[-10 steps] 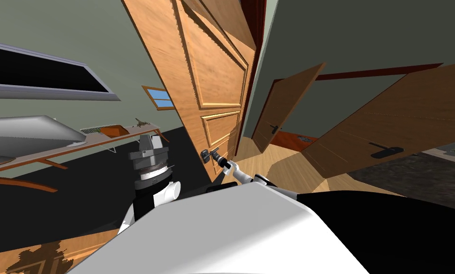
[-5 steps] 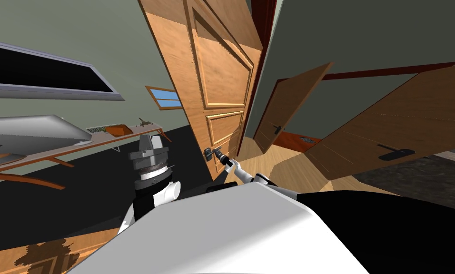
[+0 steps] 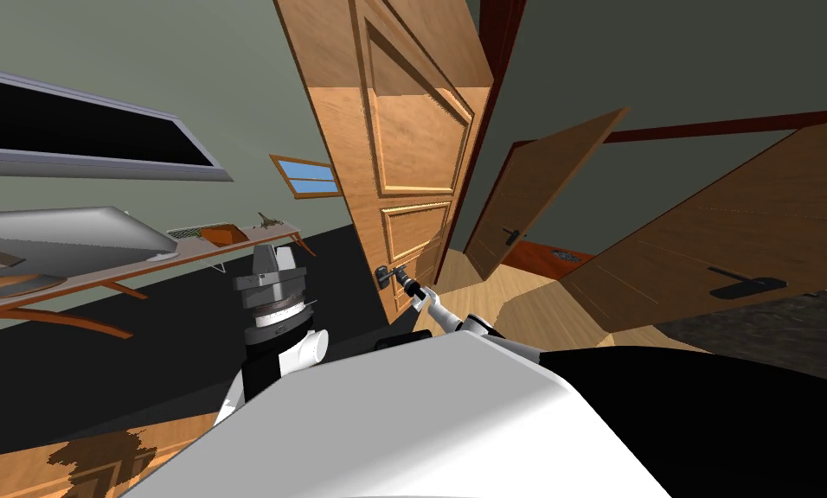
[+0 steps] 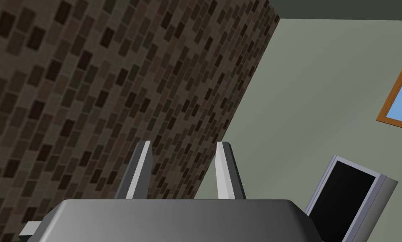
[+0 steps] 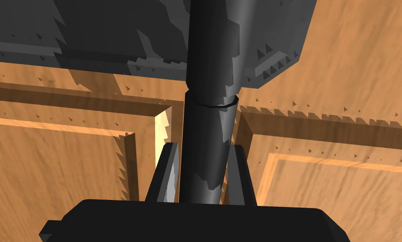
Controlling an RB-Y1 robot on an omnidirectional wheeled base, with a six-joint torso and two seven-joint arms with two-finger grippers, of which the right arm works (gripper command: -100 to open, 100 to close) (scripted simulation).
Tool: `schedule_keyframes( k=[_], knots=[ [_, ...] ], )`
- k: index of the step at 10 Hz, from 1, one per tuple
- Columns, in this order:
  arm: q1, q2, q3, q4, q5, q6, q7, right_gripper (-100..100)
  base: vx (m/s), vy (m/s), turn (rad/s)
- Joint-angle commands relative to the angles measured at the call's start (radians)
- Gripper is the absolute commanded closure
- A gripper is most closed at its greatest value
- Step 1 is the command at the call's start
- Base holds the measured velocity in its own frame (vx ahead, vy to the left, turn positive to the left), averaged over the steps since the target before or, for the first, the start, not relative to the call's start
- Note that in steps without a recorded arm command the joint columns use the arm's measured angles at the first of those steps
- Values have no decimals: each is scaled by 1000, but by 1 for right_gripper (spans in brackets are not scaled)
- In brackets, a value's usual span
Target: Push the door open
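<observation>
Now I'm clamping my right gripper tight around the dark lever handle of the panelled wooden door, mid-frame in the head view. The door is looking partly open, so more pushing is remaining. My left gripper is hanging open, holding nothing.

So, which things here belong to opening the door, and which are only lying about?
For the job:
door
handle
right end effector, shut on the handle

Lying about:
shelf
window
far door
side door
</observation>
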Motion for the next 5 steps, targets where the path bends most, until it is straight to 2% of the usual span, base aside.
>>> schedule_keyframes(
  k=[1, 3, 5],
  knots=[
    [-19, -4, -29, 27, -1, -12, 3, 100, 32, 61, 1],
    [-25, -3, -64, 41, 4, -15, 4, 100, 34, 60, 23],
    [-30, -3, -98, 54, 10, -19, 5, 100, 32, 96, 19]
  ],
)
